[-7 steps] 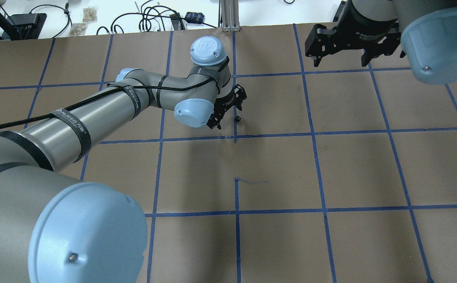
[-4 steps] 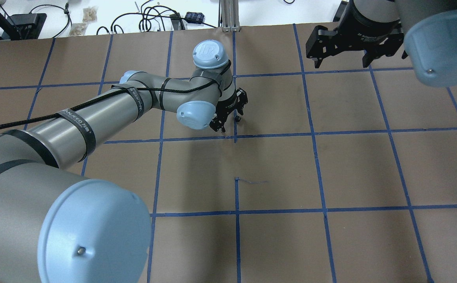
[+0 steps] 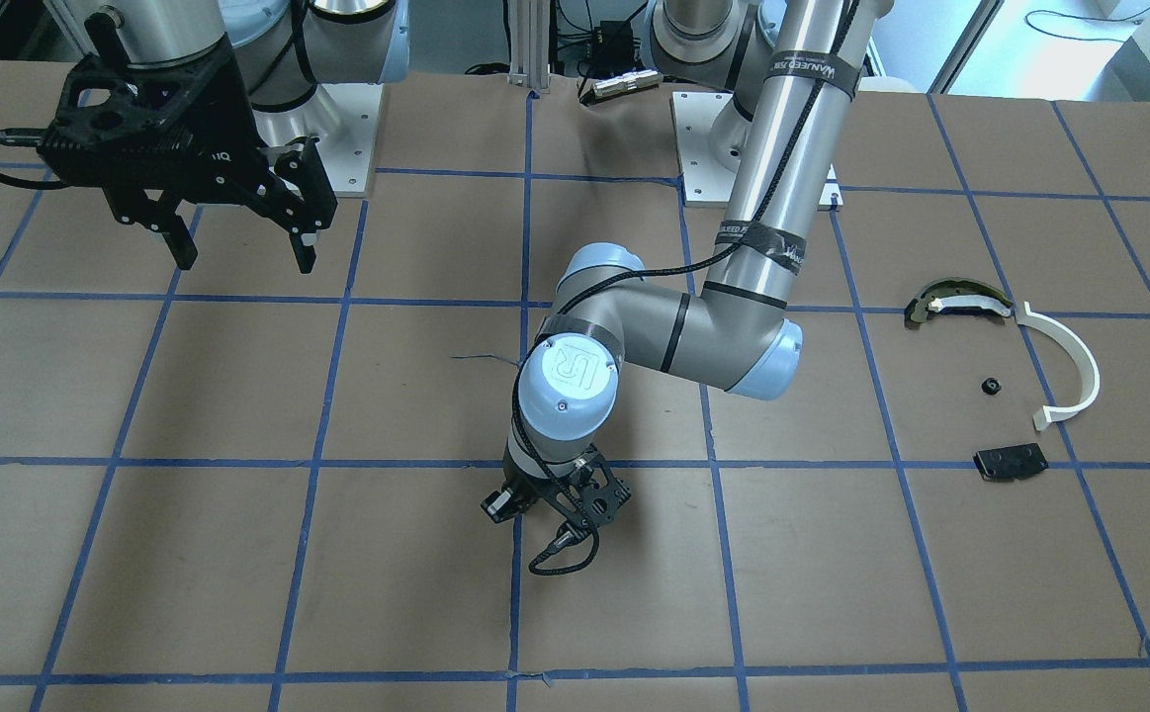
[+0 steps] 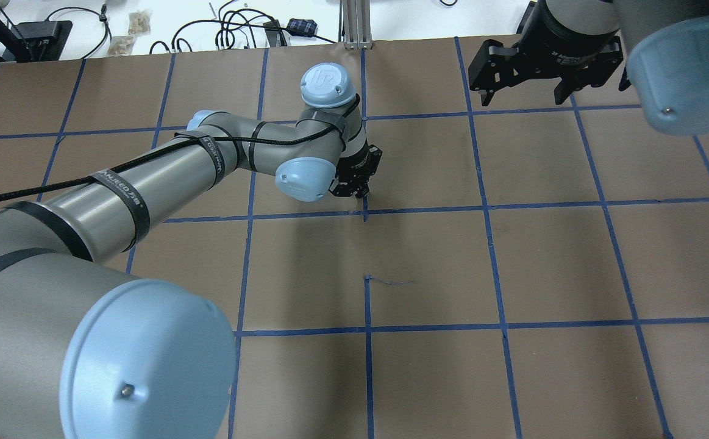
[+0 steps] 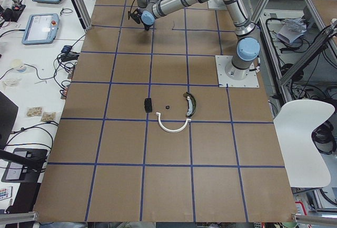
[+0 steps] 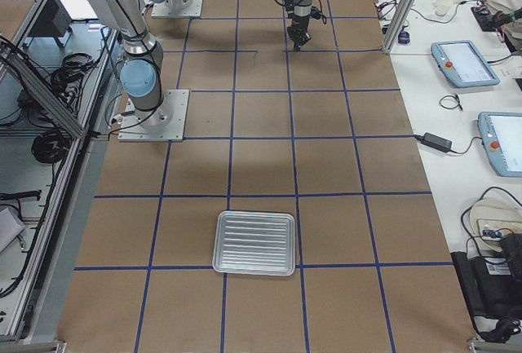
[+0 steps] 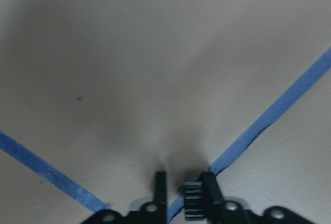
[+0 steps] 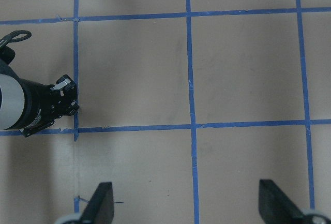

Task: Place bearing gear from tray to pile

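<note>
Two fingers of the left gripper [image 7: 184, 180] are closing on the bearing gear [image 7: 192, 203], a small black toothed piece. Well apart from that gripper, out toward the robot's left, the pile [image 3: 1010, 462] is lying. The right gripper [image 3: 244, 255], spread wide, is hovering on the opposite side, so the left arm is sitting nearer.

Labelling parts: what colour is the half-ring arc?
The half-ring arc is white, clearest in the exterior front-facing view.
</note>
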Robot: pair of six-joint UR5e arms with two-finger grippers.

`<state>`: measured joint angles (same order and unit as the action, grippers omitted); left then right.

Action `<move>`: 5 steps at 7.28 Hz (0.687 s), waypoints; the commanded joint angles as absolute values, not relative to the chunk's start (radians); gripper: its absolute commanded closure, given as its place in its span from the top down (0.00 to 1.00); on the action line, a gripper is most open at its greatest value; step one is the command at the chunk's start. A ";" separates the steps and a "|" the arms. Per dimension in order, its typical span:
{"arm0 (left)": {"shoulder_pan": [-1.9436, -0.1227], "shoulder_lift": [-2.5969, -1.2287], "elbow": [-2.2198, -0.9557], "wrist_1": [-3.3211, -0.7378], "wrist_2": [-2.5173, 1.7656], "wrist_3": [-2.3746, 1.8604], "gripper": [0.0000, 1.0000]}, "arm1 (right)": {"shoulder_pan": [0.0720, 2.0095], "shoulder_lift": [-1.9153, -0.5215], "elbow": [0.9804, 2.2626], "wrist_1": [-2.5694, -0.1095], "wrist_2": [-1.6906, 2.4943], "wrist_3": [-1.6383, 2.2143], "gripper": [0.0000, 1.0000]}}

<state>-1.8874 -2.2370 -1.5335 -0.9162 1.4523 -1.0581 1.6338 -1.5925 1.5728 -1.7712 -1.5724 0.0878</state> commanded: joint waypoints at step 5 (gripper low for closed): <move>-1.725 -2.114 -1.549 -1.035 1.457 -0.526 0.00 | 1.634 -1.589 1.571 -1.778 -1.571 0.089 1.00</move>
<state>-1.7957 -2.1573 -1.5410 -0.9656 1.4541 -0.6929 1.6337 -1.5914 1.5718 -1.7750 -1.5708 0.0877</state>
